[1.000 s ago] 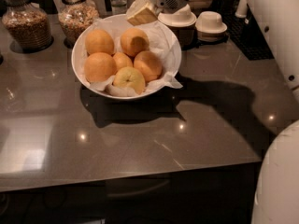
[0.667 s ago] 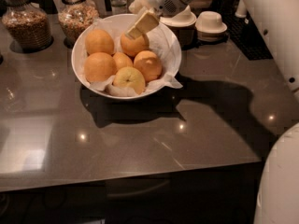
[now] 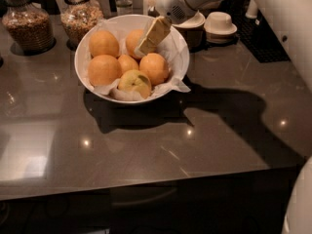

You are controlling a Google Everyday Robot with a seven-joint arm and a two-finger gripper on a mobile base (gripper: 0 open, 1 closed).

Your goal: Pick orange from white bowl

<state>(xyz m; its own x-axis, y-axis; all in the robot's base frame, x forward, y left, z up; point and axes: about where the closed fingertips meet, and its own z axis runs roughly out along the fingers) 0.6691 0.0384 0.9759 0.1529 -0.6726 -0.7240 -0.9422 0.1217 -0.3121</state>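
**Gripper over the bowl of oranges**

The gripper [image 3: 144, 47] points down and to the left into the white bowl [image 3: 122, 17], in the upper middle of the frame. Whether the jaws are open or closed cannot be told from this angle. Its tip sits against the orange [image 3: 131, 39] at the back of the bowl. Four other oranges [image 3: 103, 69] lie around it, with a yellowish fruit [image 3: 134, 81] at the front edge. Crumpled paper [image 3: 178, 86] lines the bowl and spills over its right rim. The bowl stands on the dark tabletop [image 3: 146, 145]. Two glass jars [image 3: 29, 26] stand at upper left, and a white cup [image 3: 220, 23] on its saucer at upper right.
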